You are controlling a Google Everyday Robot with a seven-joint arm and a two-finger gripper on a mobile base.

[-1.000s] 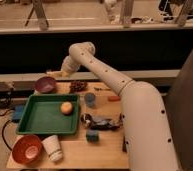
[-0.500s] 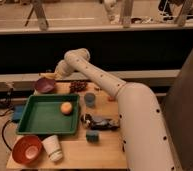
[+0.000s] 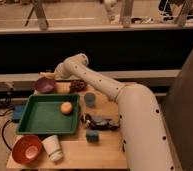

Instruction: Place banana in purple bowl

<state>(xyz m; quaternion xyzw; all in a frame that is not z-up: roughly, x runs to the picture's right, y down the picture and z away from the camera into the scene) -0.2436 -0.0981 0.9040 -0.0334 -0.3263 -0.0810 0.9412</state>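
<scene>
The purple bowl (image 3: 44, 85) stands at the table's back left corner, just beyond the green tray. The banana (image 3: 46, 75), small and pale yellow, hangs in the air just above the bowl's back rim. My gripper (image 3: 52, 75) is at the end of the white arm that reaches in from the right. It is shut on the banana, right above the bowl's far edge. The arm's wrist hides most of the gripper.
A green tray (image 3: 40, 122) holds a round orange fruit (image 3: 66, 108). An orange-red bowl (image 3: 26, 149) and a white cup (image 3: 52, 147) stand at the front left. A grey-blue cup (image 3: 90, 99), a dark cluster (image 3: 78, 86), a dark object (image 3: 102, 122) and a blue sponge (image 3: 92, 135) lie to the right of the tray.
The arm's end has swung left with the banana, from just right of the purple bowl to just over it.
</scene>
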